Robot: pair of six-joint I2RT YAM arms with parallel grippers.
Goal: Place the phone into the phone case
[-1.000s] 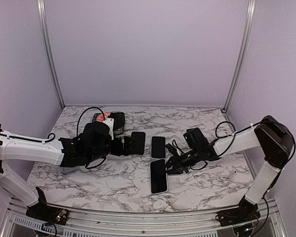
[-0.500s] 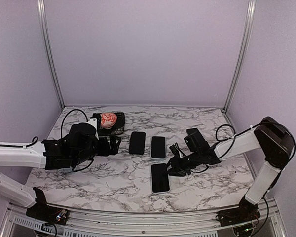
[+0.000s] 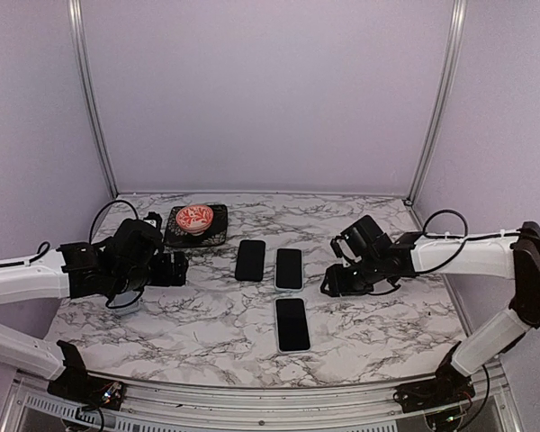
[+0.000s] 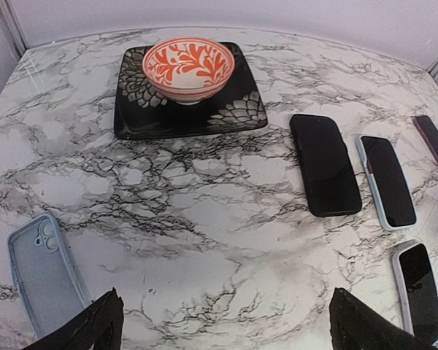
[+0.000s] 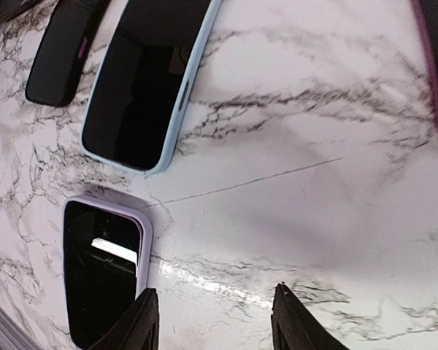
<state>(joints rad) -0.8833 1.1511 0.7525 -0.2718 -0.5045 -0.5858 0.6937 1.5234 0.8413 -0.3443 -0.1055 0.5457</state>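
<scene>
Left end effector [image 4: 225, 292]: jaws wide apart, empty. Right end effector [image 5: 215, 289]: jaws apart, empty, near cased phone [image 3: 292, 324] by bench [image 3: 207, 335] front edge.

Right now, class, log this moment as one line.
left gripper: open, empty | right gripper: open, empty | black phone: lying uncased | blue case: apart, near left gripper

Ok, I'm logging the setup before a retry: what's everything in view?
bowl: one, orange and white, on the plate
plate: one, black, back left
black phone: one, black, centre
blue-cased phone: one, light blue rim, right of the black phone
lilac-cased phone: one, pale lilac rim, nearer than those two
phone case: one, light blue, near left
magenta-edged slab: one, dark, right of centre, partly cut off
table: one, white marble, under everything
left gripper: one, black, open, empty
right gripper: one, black, open, empty
</scene>
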